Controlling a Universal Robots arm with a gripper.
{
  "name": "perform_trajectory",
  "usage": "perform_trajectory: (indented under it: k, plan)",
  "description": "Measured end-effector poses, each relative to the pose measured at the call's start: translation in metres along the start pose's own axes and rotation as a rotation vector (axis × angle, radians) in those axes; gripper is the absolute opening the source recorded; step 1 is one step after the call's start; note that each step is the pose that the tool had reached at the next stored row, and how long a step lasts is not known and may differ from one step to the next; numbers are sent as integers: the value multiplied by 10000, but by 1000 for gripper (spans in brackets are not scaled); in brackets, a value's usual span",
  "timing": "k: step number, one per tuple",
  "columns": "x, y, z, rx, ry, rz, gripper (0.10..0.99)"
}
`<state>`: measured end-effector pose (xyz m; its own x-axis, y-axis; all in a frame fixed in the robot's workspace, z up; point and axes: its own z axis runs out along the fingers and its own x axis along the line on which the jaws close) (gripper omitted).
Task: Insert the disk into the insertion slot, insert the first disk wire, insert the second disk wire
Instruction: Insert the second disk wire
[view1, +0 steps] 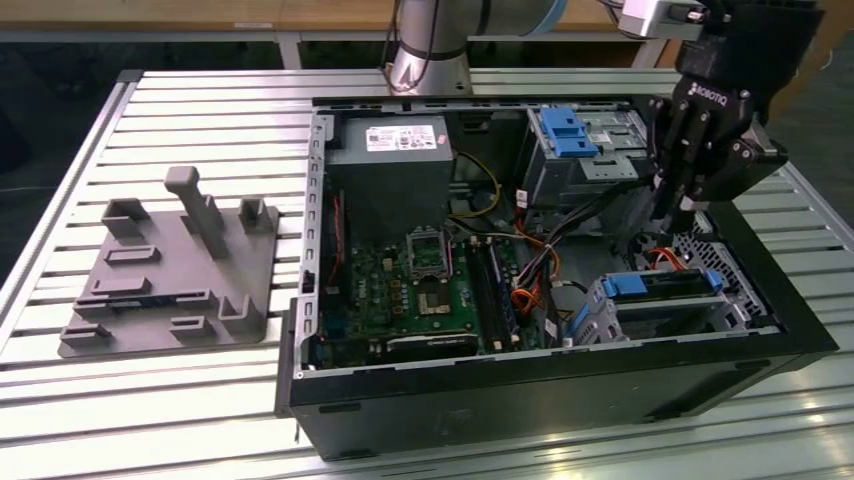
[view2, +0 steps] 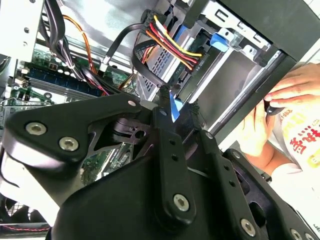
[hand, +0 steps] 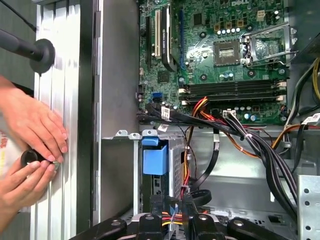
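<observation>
The disk (view1: 663, 284), in its bright blue caddy (hand: 155, 159), lies inside the insertion slot (view1: 731, 300), the low silver cage at the front corner of the open computer case on the exterior view's right. A red, yellow and black disk wire (view2: 175, 42) runs to the disk's end. My gripper (view1: 671, 222) reaches down into the case just behind the disk. In both wrist views its fingers (view2: 162, 100) stand a little apart, with orange wires (hand: 167, 216) under the gripper (hand: 171, 202).
A taller silver cage with a blue latch (view1: 574, 135) stands behind the gripper. The motherboard (view1: 427, 290) and loose cable bundles (hand: 250, 140) fill the case's middle. A person's hands (hand: 35, 130) rest on the table beside the case wall. A grey fixture (view1: 174, 270) sits on the exterior view's left.
</observation>
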<state>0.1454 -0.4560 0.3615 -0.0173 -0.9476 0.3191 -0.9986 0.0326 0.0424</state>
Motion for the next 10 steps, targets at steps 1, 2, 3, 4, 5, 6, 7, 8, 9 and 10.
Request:
perform_trajectory:
  k: [1,2,3,4,5,6,7,8,9,10]
  plan:
    - [-3,0,3,-1,45,0,302]
    - [-7,0,4,0,96,1,302]
    - [-13,0,7,0,150,4,302]
    - [-18,0,11,0,192,6,302]
    - [-22,-1,16,0,237,7,302]
    - [-26,-1,21,1,281,9,302]
    - [-28,-1,27,1,322,11,302]
    - [-31,-1,34,1,357,13,302]
    - [-33,-2,39,1,389,14,302]
    - [-34,-2,44,1,412,15,302]
